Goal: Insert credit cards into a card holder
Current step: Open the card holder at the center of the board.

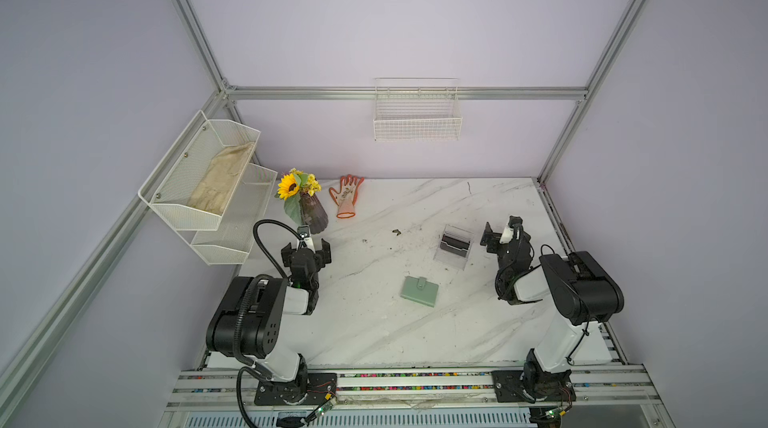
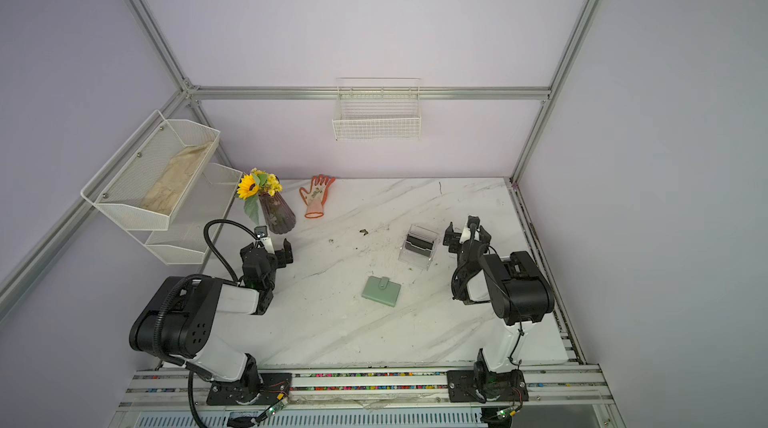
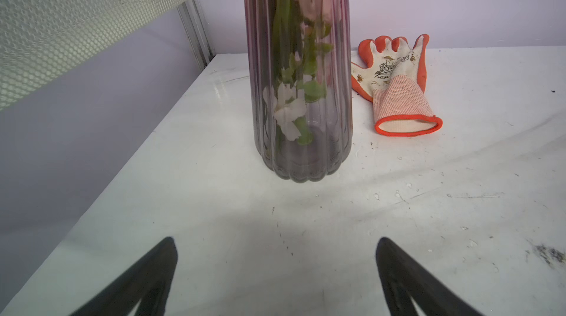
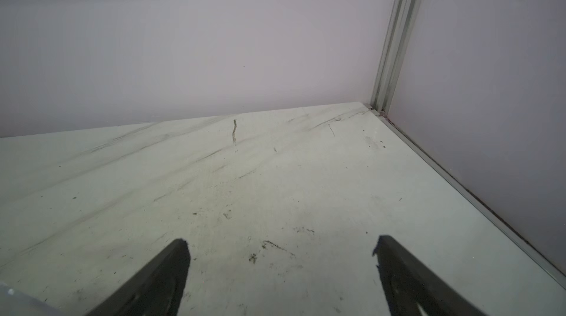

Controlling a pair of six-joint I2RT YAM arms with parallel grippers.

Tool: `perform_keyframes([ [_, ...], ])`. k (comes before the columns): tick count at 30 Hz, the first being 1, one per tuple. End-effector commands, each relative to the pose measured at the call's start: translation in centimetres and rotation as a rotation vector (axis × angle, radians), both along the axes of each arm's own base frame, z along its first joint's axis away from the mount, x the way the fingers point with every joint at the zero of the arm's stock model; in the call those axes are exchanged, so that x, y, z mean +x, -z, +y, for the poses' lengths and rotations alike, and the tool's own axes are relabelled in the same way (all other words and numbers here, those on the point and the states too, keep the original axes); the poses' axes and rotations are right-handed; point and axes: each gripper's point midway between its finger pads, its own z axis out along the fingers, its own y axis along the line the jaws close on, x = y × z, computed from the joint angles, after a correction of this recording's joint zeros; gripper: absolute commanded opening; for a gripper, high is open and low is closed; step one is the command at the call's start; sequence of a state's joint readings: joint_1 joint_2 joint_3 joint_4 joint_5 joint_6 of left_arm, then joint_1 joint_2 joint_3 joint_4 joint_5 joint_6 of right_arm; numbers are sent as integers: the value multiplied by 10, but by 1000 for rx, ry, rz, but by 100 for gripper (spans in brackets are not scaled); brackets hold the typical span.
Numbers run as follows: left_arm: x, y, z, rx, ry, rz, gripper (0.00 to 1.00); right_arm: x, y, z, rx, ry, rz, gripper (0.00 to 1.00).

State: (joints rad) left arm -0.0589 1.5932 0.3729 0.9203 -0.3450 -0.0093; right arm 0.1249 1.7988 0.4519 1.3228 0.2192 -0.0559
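Observation:
The sage-green card holder point(image 1: 420, 291) point(image 2: 381, 291) lies shut on the marble table, snap tab on top, in both top views. Behind it to the right, dark credit cards point(image 1: 455, 244) point(image 2: 419, 244) stand in a clear plastic box point(image 1: 451, 262) point(image 2: 415, 260); their colours are hard to tell. My left gripper point(image 1: 306, 245) point(image 2: 269, 248) point(image 3: 275, 244) is open and empty at the table's left, facing the vase. My right gripper point(image 1: 505, 231) point(image 2: 465, 235) point(image 4: 281, 244) is open and empty just right of the box, over bare table.
A ribbed glass vase point(image 1: 312, 214) point(image 3: 301, 84) with a sunflower stands close in front of the left gripper. An orange-and-white glove point(image 1: 346, 195) point(image 3: 398, 84) lies beside it. White mesh shelves point(image 1: 199, 181) hang on the left wall, a wire basket point(image 1: 417, 118) on the back wall.

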Motion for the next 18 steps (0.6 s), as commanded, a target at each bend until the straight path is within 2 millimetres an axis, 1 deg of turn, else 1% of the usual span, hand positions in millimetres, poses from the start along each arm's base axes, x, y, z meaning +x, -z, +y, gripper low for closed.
perform_keyframes([
  [1, 3, -18, 2, 0, -3, -66, 100, 3, -12, 1, 2, -6, -35, 97],
  [9, 3, -17, 2, -5, 2, -63, 100, 2, -13, 0, -2, -5, -39, 97],
  [12, 3, -18, 2, -4, 2, -67, 100, 0, -18, 1, -15, -14, -51, 94],
  [15, 3, -26, -4, 9, 43, -76, 100, 1, -34, -1, -10, 3, -51, 94],
  [17, 4, -34, -8, 16, 64, -58, 100, 3, -51, -1, -10, 5, -42, 92],
  [18, 5, -38, -10, 18, 71, -45, 100, 3, -64, 2, -16, -9, -43, 91],
])
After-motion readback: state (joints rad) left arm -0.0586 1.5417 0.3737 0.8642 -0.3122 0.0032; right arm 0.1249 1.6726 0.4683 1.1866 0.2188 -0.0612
